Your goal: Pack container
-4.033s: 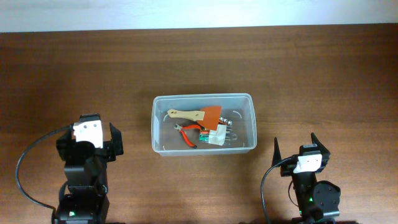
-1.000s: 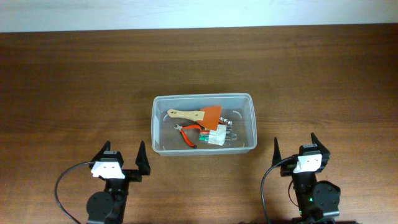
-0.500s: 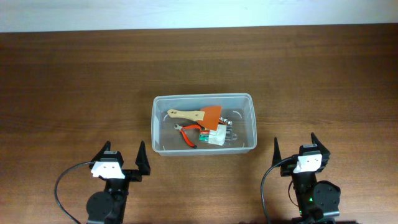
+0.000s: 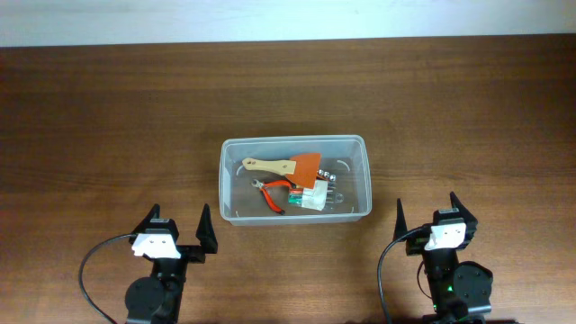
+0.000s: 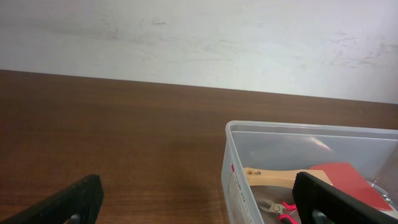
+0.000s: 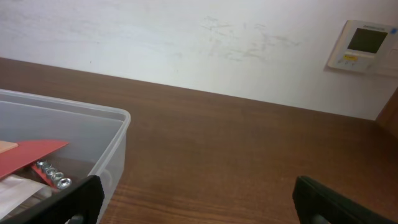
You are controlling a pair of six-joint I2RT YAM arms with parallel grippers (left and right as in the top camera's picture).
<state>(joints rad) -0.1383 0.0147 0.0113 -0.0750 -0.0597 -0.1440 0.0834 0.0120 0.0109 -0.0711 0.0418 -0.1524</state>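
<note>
No readable text, no legible labels

Left hand (image 4: pixel 180 211) and right hand (image 4: pixel 426 201) gape, seemingly empty.

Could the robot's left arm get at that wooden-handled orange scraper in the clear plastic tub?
Probably yes: the clear plastic tub is lidless, the wooden-handled orange scraper lies uncovered inside, and the left gripper sits open, empty, close to the tub's near corner.
</note>
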